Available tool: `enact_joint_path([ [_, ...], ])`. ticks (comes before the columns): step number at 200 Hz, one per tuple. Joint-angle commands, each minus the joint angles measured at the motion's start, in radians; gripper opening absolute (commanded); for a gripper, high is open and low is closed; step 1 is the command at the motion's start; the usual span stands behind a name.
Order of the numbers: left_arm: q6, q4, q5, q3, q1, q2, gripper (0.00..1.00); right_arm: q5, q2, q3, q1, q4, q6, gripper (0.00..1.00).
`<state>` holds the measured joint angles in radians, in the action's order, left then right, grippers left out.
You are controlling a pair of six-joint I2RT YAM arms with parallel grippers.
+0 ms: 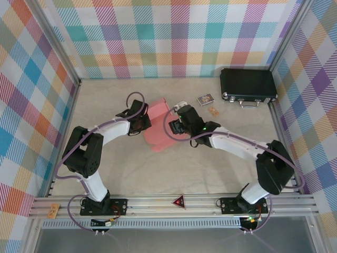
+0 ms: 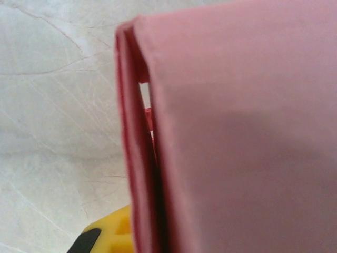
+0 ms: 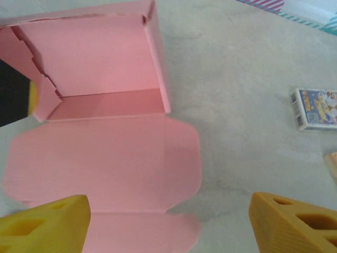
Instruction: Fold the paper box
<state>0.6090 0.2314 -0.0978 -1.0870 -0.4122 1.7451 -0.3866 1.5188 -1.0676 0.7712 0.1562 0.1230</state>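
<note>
Scene: a pale table inside checked walls, seen from above, with two arms reaching in from 6 o'clock.
Paper box: the salmon-pink paper box [image 1: 158, 129] lies near the centre of the table, half formed. Its back and right walls stand up, and the lid flap lies flat, pointing toward 6 o'clock in the right wrist view.
Left gripper: the left gripper [image 1: 138, 122] is at the box's 9 o'clock side. Its jaws are pressed together and appear to pinch the doubled left wall. One yellow finger [image 2: 113, 234] shows beneath the card.
Right gripper: the right gripper [image 1: 176, 125] is at the box's 3 o'clock side, with its jaws spread wide. It holds nothing and hovers over the flat lid flap.
Nearby: a card deck [image 1: 205, 99] lies at 1 o'clock from the box, and a black case [image 1: 247, 87] sits farther out the same way.
Risk, slipping: a push on the lid flap could slide the whole box if the left pinch lets go, because thin card gives little grip.
Risk, creasing: pressure away from the score line would likely buckle the flap instead of folding it.
Risk, left wall: the jagged tabs there look loose, so the wall may spring open once released.
</note>
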Motion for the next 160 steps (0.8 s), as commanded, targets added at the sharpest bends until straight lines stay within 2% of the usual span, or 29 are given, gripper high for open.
enact_joint_path([
  [1,0.259,-0.081,0.008,0.035,-0.016,-0.087,0.00,0.110,-0.064,0.039,-0.041,0.053,0.094,0.79],
  [24,0.474,-0.196,0.016,0.138,-0.017,-0.154,0.00,0.195,-0.108,0.023,-0.095,0.123,0.167,0.81],
  [53,0.732,-0.232,0.030,0.231,-0.021,-0.207,0.00,0.367,-0.142,0.012,-0.180,0.169,0.254,0.81],
  [77,0.890,-0.267,0.053,0.299,-0.038,-0.236,0.00,0.462,-0.168,0.011,-0.215,0.171,0.285,0.80],
  [124,1.105,-0.313,0.110,0.374,-0.066,-0.251,0.00,0.593,-0.118,-0.037,-0.245,0.203,0.359,0.77],
  [160,1.179,-0.333,0.159,0.390,-0.085,-0.240,0.00,0.632,-0.059,-0.050,-0.259,0.176,0.403,0.72],
])
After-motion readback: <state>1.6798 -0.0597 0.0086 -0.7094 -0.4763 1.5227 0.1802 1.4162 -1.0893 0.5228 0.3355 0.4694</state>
